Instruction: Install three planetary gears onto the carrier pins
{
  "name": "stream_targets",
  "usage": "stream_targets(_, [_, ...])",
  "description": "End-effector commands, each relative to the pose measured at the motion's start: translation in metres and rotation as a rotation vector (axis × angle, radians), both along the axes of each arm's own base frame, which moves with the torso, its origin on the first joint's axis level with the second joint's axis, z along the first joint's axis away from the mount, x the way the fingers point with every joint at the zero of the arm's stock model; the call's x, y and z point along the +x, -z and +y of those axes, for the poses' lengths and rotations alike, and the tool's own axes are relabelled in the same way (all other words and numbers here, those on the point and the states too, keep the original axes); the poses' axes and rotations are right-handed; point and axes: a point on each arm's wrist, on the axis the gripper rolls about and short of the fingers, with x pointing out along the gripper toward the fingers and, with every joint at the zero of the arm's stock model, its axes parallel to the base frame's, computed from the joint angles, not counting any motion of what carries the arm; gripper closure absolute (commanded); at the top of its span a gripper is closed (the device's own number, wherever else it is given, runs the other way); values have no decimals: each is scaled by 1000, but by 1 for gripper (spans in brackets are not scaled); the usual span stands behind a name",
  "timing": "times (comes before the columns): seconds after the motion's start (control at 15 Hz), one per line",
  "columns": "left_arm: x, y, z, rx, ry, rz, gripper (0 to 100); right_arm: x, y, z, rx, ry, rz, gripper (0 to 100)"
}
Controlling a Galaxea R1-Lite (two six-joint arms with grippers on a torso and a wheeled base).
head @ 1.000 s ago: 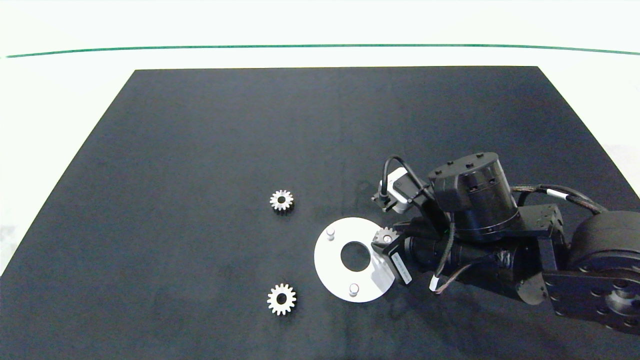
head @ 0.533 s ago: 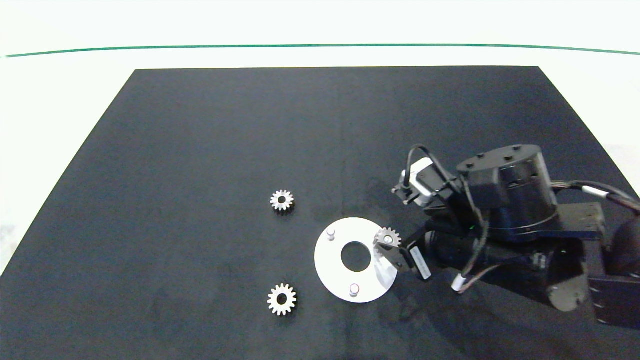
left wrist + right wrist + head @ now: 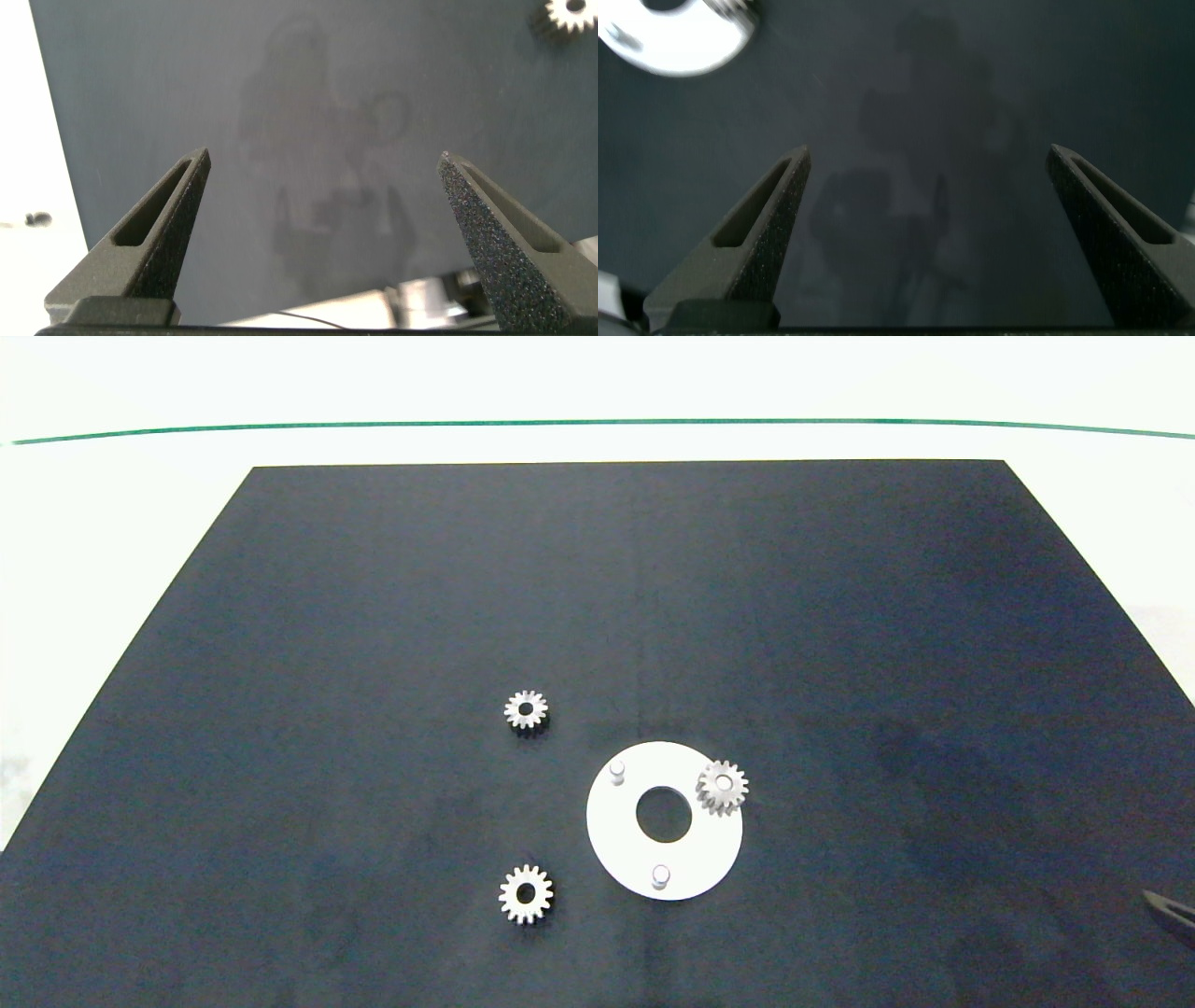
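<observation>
The white carrier disc (image 3: 625,831) lies on the black mat, right of centre near the front. One planetary gear (image 3: 722,788) sits on its right pin. Two carrier pins stand bare: one at the far left (image 3: 616,770), one at the front (image 3: 661,875). Two more planetary gears lie flat on the mat, one behind and left of the disc (image 3: 527,709), one in front and left (image 3: 526,894). My right gripper (image 3: 929,224) is open over bare mat, the disc (image 3: 682,37) blurred at its view's corner. My left gripper (image 3: 322,219) is open over mat, with a gear (image 3: 570,14) at the view's edge.
The black mat (image 3: 373,616) covers most of the white table, whose pale surface shows beyond the mat's far and side edges. A green line (image 3: 597,423) runs across the back. A dark tip of the right arm (image 3: 1172,910) pokes in at the front right edge.
My right gripper has let go of the gear on the right pin and drawn back to the right, almost out of the head view. The gear stays on its pin.
</observation>
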Motion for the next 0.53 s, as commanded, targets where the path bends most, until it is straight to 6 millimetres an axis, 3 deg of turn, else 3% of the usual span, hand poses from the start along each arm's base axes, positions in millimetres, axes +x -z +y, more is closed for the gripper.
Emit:
stream_targets(0.07, [32,-6,-15,39,193,44,0,-86,30,-57,11,139,-127,0])
stream_targets(0.2, [42,-2,-29,49,356,34,0,-96,36,-62,14,147,-133,0])
stream_targets(0.53, [74,19,-51,139,389,51,0,-115,62,-67,4,199,-158,0])
